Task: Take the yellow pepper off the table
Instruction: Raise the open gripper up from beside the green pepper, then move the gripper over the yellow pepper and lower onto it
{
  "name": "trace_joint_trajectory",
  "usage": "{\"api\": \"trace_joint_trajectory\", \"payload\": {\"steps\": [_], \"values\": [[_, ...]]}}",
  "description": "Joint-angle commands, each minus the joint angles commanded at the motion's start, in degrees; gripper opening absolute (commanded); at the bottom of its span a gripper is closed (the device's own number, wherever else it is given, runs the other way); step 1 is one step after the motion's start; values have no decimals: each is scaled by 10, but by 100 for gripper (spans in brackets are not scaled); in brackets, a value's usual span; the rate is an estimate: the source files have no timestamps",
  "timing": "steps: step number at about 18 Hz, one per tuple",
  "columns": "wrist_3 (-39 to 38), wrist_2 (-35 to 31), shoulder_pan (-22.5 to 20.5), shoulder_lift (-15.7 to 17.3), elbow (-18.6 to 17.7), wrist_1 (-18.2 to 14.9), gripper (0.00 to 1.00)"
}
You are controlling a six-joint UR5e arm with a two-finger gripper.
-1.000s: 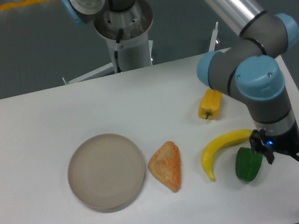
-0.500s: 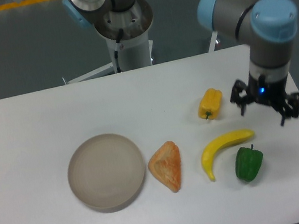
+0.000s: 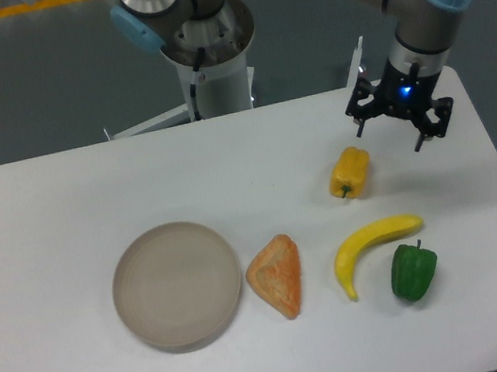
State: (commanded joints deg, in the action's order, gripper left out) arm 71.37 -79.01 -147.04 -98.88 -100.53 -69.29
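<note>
The yellow pepper lies on its side on the white table, right of centre, its green stem pointing toward the front. My gripper hangs above the table a little behind and to the right of the pepper, clear of it. Its black fingers are spread apart and hold nothing, so it is open.
A yellow banana and a green bell pepper lie in front of the yellow pepper. An orange wedge of bread and a round grey plate sit further left. The table's right edge runs close to the gripper.
The gripper has travelled from beside the green pepper near the front edge toward the back, shifting left, and now hovers just behind the yellow pepper. The objects have not moved.
</note>
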Motion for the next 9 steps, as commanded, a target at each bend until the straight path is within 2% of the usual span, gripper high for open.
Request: {"api": "trace_joint_trajectory", "payload": {"steps": [2,3,9], "values": [[-1,-1,3,8,-54,71,100],[-1,-1,4,10,-68,91,100],[24,-3,7,11,-98,115,100]]}}
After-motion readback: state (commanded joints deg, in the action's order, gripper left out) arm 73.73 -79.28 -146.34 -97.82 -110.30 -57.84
